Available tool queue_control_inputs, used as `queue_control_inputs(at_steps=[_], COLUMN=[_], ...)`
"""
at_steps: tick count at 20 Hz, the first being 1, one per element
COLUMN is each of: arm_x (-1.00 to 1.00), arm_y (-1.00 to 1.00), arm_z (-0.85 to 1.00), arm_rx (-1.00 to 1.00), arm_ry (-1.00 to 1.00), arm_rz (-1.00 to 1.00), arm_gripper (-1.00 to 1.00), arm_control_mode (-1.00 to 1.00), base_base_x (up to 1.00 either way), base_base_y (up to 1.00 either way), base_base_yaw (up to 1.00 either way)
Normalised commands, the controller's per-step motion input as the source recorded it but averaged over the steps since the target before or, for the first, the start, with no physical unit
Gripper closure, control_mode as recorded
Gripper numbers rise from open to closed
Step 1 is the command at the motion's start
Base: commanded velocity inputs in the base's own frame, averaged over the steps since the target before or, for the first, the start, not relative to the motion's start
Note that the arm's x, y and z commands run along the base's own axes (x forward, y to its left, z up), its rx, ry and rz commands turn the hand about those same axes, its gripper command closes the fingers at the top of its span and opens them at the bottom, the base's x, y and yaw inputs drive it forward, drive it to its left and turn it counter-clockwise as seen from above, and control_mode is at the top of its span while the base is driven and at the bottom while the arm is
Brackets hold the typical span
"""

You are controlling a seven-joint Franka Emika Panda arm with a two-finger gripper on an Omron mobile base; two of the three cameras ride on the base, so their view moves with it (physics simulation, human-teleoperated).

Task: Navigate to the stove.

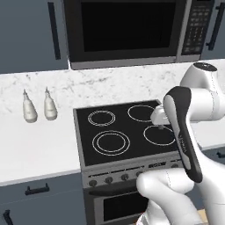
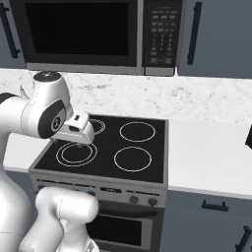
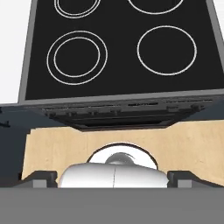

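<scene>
The stove [image 1: 125, 132] stands straight ahead, set into a white counter. Its flat black glass cooktop [image 2: 110, 147] carries four white burner rings. A row of steel knobs [image 1: 115, 177] runs along the front, above the dark-windowed oven door [image 2: 118, 229]. My gripper [image 1: 160, 127] hangs in front of the stove, pointing down, also seen at the gripper [image 2: 78, 142]. In the hand view the cooktop [image 3: 118, 48] lies above the stove's front edge, and the dark fingertips [image 3: 40, 177] stand far apart. The gripper is open and holds nothing.
A black microwave [image 1: 132, 30] with a keypad hangs above the stove. Two white bottles [image 1: 39, 105] stand on the counter [image 1: 35, 145] to the left. More counter [image 2: 211, 157] runs to the right, with a dark object [image 2: 249, 138] at the edge. Grey-blue cabinets [image 2: 216, 34] flank the microwave.
</scene>
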Motion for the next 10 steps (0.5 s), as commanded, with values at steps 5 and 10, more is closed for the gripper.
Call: queue_control_inputs(at_steps=[5,10], arm_x=[0.00,0.00], arm_y=[0.00,0.00], arm_z=[0.00,0.00], arm_rx=[0.00,0.00], arm_ry=[0.00,0.00], arm_rz=[0.00,0.00], arm_gripper=[-1.00,-1.00], arm_control_mode=[1.00,1.00], base_base_x=[0.60,0.31], base_base_y=[-0.10,-0.09], base_base_yaw=[0.00,0.00])
